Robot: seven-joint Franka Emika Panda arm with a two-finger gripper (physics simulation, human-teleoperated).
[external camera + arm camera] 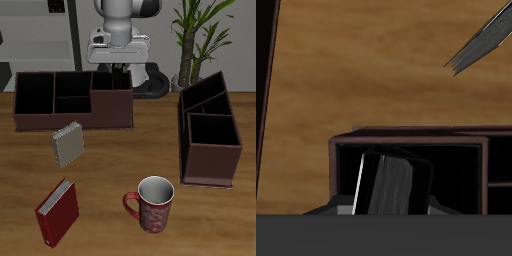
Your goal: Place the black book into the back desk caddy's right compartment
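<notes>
My gripper (118,70) hangs over the right compartment (110,100) of the back desk caddy (40,118), a long low maroon-brown box at the table's back. In the wrist view the gripper (386,207) is shut on the black book (391,185), which has white page edges. The book stands slightly tilted, its lower part inside the dark right compartment (456,165). The grey fingertips (328,210) show at either side of the book. In the exterior view the book is hard to make out under the hand.
A second maroon caddy (210,150) stands end-on at the other side of the table. A grey book (69,145), a red book (57,211) and a patterned mug (153,203) lie nearer the front edge. A potted plant (195,35) stands at the back.
</notes>
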